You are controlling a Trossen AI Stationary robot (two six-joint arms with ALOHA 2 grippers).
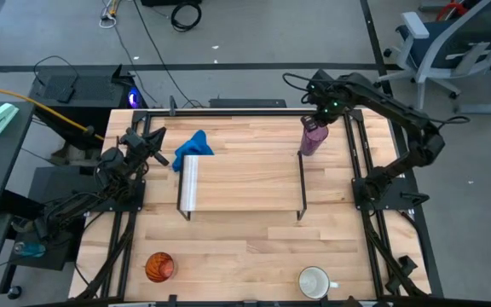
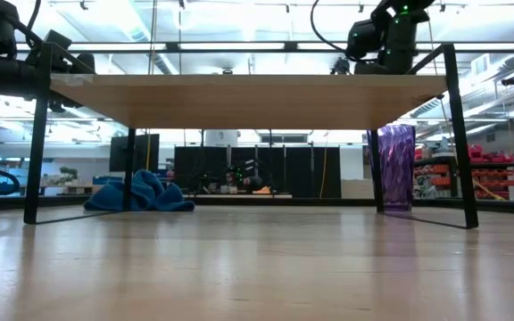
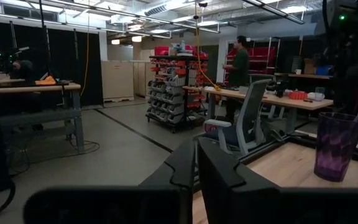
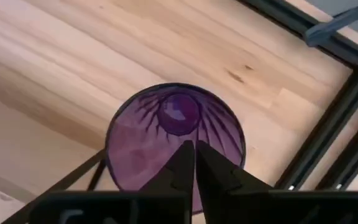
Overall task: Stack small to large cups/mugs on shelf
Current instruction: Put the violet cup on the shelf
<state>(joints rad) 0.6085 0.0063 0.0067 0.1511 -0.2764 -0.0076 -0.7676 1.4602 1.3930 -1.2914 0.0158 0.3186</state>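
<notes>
The purple tumbler [image 1: 312, 136] stands upright on its base on the tabletop, just beyond the shelf's far right leg [image 2: 396, 167]. The light-wood shelf [image 1: 245, 181] stands mid-table. The orange cup [image 1: 159, 267] and the white mug [image 1: 315, 281] stand near the table's front edge. My right gripper [image 4: 194, 149] is shut and hovers above the tumbler's open mouth [image 4: 176, 134], higher than the shelf top [image 2: 386, 53], touching nothing. My left gripper [image 3: 196, 163] is shut and empty at the table's far left [image 1: 153, 145].
A blue cloth [image 1: 193, 147] lies crumpled on the table by the shelf's far left corner. The shelf's black legs [image 2: 460, 134] stand close to the tumbler. Black frame rails [image 1: 361, 162] run along the table's sides. A person stands in the room beyond [image 3: 236, 59].
</notes>
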